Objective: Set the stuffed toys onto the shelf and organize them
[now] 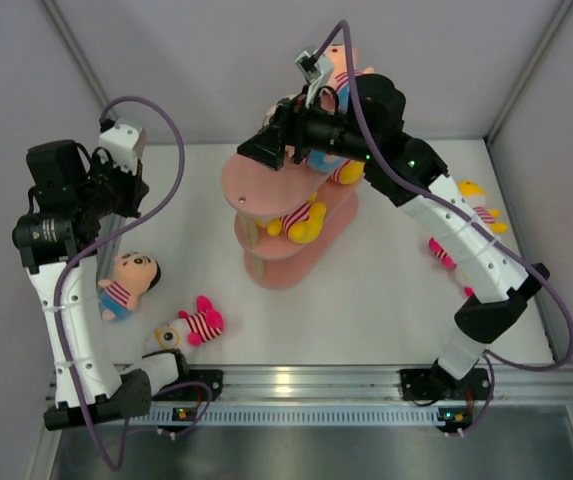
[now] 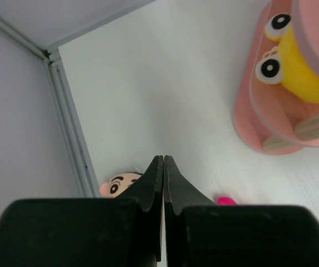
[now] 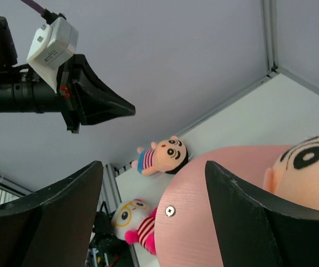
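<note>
The salmon-pink shelf (image 1: 266, 265) stands mid-table. A yellow animal in a striped shirt (image 1: 301, 218) lies on its middle tier, and a peach-headed doll (image 1: 341, 72) sits on the top tier, with its face in the right wrist view (image 3: 309, 167). My right gripper (image 1: 266, 150) is open and empty over the left end of the top tier (image 3: 215, 222). My left gripper (image 1: 109, 240) is shut and empty, raised above a peach-headed doll (image 1: 126, 280) on the table. A pink white-faced toy (image 1: 191, 325) lies near it.
More toys lie at the right of the table: a yellow one (image 1: 471, 190) and a pink one (image 1: 444, 255), partly behind my right arm. Another yellow toy (image 1: 349, 172) shows under the right wrist. Walls close the left, back and right sides.
</note>
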Robot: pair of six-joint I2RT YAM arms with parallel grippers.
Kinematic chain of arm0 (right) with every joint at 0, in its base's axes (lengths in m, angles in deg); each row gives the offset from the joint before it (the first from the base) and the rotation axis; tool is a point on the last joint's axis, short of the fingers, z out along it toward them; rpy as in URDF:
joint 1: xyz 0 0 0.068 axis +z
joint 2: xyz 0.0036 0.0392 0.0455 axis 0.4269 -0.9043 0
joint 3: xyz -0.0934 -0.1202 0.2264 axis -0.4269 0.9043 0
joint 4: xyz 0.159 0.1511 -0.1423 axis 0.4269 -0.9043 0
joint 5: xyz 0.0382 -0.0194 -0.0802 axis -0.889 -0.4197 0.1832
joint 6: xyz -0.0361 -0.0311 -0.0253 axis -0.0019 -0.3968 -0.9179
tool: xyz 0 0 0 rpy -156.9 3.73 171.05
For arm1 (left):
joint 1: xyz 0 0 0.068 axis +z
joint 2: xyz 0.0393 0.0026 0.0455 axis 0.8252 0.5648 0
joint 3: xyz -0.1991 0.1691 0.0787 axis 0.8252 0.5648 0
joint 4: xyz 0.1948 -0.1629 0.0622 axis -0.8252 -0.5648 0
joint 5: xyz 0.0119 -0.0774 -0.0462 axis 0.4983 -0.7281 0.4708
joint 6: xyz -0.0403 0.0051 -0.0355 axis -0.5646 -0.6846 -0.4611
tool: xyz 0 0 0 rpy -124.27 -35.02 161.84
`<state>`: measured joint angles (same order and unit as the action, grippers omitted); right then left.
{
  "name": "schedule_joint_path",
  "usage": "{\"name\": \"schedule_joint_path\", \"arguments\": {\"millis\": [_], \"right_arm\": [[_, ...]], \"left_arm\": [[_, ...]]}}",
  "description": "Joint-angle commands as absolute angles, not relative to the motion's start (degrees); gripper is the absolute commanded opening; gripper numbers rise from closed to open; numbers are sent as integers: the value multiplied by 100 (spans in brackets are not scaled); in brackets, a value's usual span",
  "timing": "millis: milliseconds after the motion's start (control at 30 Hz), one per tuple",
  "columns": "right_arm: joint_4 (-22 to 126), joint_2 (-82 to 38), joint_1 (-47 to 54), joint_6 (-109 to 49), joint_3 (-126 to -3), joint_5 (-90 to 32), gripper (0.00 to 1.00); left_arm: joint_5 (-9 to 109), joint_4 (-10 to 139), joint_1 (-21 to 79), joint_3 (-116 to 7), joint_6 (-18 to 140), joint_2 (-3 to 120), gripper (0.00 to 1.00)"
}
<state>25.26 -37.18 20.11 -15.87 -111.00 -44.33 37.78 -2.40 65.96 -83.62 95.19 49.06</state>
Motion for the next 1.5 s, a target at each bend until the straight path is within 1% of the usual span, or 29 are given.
{"name": "schedule_joint_path", "arguments": {"millis": [0, 33, 133, 300, 400, 433, 467, 500, 533, 567, 600, 633, 667, 700, 733, 767, 833, 867, 900, 967, 1033, 1100, 1200, 1267, 1300, 1367, 1400, 1433, 1467], "right_arm": [[3504, -3780, 2227, -1190, -11429, -4436, 75], [3567, -3824, 2280, -1199, -11456, -4436, 75], [3541, -3982, 2473, -1216, -11675, -4401, 75], [3471, -3939, 2579, -1269, -11650, -4304, 74], [3427, -3790, 2614, -1357, -11483, -4225, 75], [3418, -3729, 2623, -1409, -11413, -4173, 74], [3418, -3676, 2632, -1436, -11281, -4137, 74], [3392, -3562, 2632, -1462, -11202, -4050, 75], [3409, -3500, 2641, -1515, -11131, -4023, 74], [3426, -3404, 2641, -1532, -11000, -3997, 74], [3435, -3359, 2632, -1550, -10938, -3996, 75], [3461, -3324, 2632, -1585, -10894, -3996, 75], [3453, -3280, 2641, -1603, -10815, -3996, 75], [3444, -3227, 2650, -1603, -10797, -3988, 75], [3435, -3210, 2650, -1646, -10771, -3988, 75], [3392, -3183, 2650, -1664, -10744, -3988, 75], [3321, -3174, 2658, -1699, -10735, -3988, 75], [3278, -3157, 2658, -1717, -10718, -3988, 75], [3277, -3148, 2658, -1735, -10700, -3953, 75], [3260, -3104, 2667, -1744, -10630, -3935, 75], [3233, -3069, 2658, -1761, -10577, -3891, 75], [3181, -3025, 2667, -1796, -10559, -3839, 75], [3119, -2981, 2659, -1858, -10533, -3742, 75], [3101, -2972, 2658, -1884, -10507, -3698, 75], [3093, -2972, 2658, -1884, -10507, -3680, 75], [3066, -2981, 2667, -1875, -10507, -3689, 74], [3066, -2981, 2667, -1867, -10507, -3697, 74], [3040, -2955, 2667, -1875, -10507, -3698, 73], [3031, -2946, 2667, -1875, -10507, -3689, 73]], "left_arm": [[2932, -508, 6563, -8603, 9598, 4980, 0], [2609, -526, 6563, -8603, 9659, 4980, 0], [2273, -543, 6546, -8594, 9660, 4980, 0], [2368, -543, 6537, -8568, 9713, 4936, 0], [3113, -745, 6546, -8367, 9958, 4962, 0], [3359, -867, 6546, -8114, 10107, 4954, 0], [3953, -886, 6546, -7911, 10160, 4936, 0], [4264, -886, 6537, -7683, 10205, 4927, 0], [4554, -869, 6537, -7176, 10231, 4910, 0], [5062, -860, 6563, -6927, 10249, 4944, 0], [5188, -807, 6563, -6672, 10284, 4962, 0], [5259, -746, 6598, -6209, 10362, 4989, 3], [5304, -571, 6772, -6021, 10389, 5067, 7], [5400, -483, 6852, -5871, 10424, 5120, 15], [5470, -351, 7045, -5670, 10407, 5251, 39], [5532, -219, 7160, -5607, 10390, 5313, 50], [5655, 202, 7423, -5458, 10442, 5550, 65], [5743, 526, 7477, -5405, 10468, 5656, 75], [6031, 677, 7503, -5326, 10495, 5779, 77], [6200, 871, 7574, -5316, 10495, 6270, 81], [6262, 1038, 7722, -5351, 10495, 6778, 83], [6218, 1048, 7924, -5343, 10547, 7218, 84], [5990, 1170, 8031, -5168, 10609, 7545, 87], [5893, 1354, 8048, -5062, 10574, 7608, 84], [5884, 1390, 8040, -5053, 10522, 7634, 69], [5701, 1382, 8040, -5105, 10399, 7635, 45], [5639, 1382, 8031, -5123, 10381, 7478, 19], [5577, 1373, 8040, -5123, 10372, 7363, 3], [5437, 1373, 8040, -5132, 10320, 7214, 0]]}}
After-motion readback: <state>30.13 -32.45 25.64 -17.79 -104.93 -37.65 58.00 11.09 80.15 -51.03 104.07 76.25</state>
